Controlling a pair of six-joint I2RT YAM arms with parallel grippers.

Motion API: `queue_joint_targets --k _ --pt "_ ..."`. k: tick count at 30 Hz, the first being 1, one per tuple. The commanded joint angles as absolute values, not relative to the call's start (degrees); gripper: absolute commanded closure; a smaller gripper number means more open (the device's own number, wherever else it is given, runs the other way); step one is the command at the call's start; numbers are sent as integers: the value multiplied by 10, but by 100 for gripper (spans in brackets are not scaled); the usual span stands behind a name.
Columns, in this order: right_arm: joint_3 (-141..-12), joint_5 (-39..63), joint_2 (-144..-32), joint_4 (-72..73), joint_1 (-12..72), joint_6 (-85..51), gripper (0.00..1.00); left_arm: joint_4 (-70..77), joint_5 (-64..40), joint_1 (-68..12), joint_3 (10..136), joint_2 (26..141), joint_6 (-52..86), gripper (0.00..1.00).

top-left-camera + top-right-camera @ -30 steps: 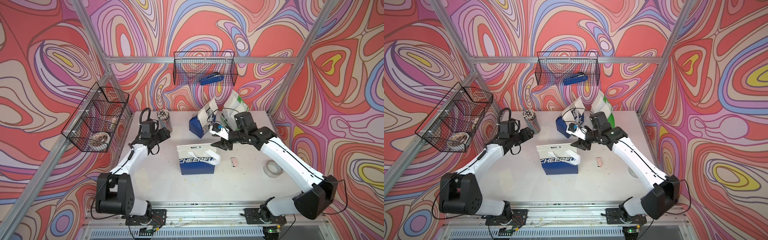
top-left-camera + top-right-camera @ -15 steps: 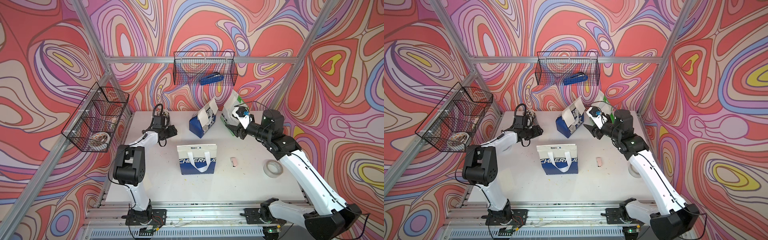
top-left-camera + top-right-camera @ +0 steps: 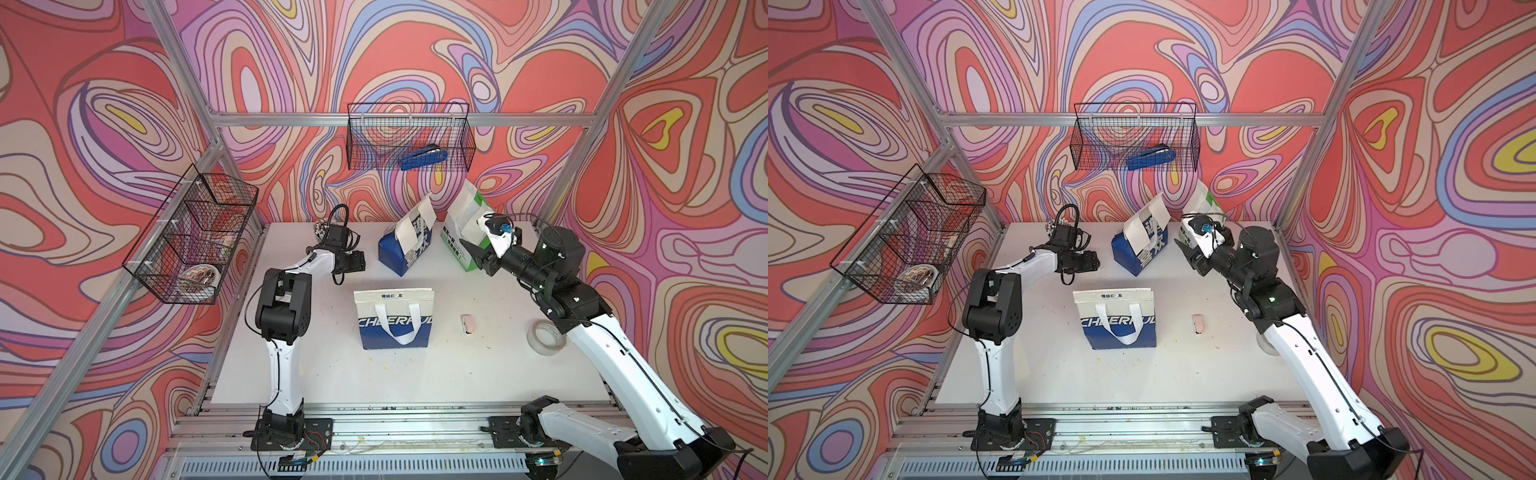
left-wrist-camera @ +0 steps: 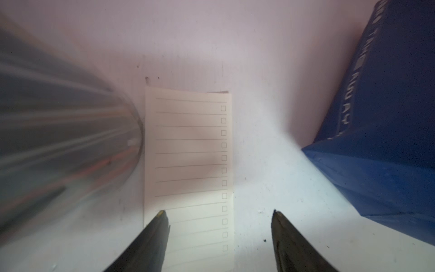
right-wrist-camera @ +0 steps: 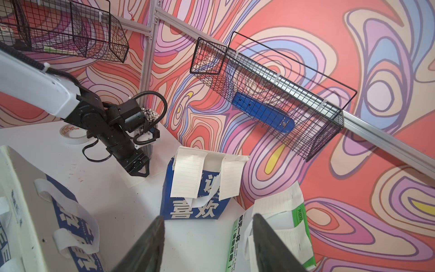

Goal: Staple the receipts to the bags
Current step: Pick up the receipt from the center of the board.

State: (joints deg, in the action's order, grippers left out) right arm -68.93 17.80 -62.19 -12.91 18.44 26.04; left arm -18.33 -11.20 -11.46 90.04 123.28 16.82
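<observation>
The "CHEERFUL" bag (image 3: 392,318) stands mid-table with its white handles hanging down. Behind it stands the blue bag with Chinese characters (image 3: 405,249), with two receipts (image 5: 188,174) hanging on its face. The green-white bag (image 3: 463,232) leans at the back right with white slips (image 5: 282,205) on it. My left gripper (image 4: 219,212) is open, low over a lined receipt (image 4: 188,153) that lies flat on the table; one fingertip (image 4: 162,216) is over its near end. My right gripper (image 5: 208,216) is open and empty in front of the green-white bag. A blue stapler (image 3: 424,158) lies in the back wire basket (image 3: 409,137).
A clear pen cup (image 4: 58,129) stands right beside the loose receipt. A tape roll (image 3: 545,336) and a small pink item (image 3: 468,324) lie at the right of the table. A second wire basket (image 3: 191,241) hangs on the left wall.
The right gripper has drawn back from the CHEERFUL bag's handles to the green-white bag. The left gripper has come down at the back, beside the pen cup, over the loose receipt.
</observation>
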Motion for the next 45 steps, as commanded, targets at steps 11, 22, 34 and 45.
queue_joint_targets --k 11,22,34,45 --pt "-692 180 -603 -145 185 281 39 -300 -59 -126 843 1228 269 32" --pt "-691 209 -606 -150 185 289 39 -274 -25 -127 567 1006 342 35" --pt "-702 229 -616 -157 184 288 39 -447 -19 -116 570 912 434 27" --pt "-690 230 -605 -157 185 295 39 -559 45 -78 713 902 461 18"
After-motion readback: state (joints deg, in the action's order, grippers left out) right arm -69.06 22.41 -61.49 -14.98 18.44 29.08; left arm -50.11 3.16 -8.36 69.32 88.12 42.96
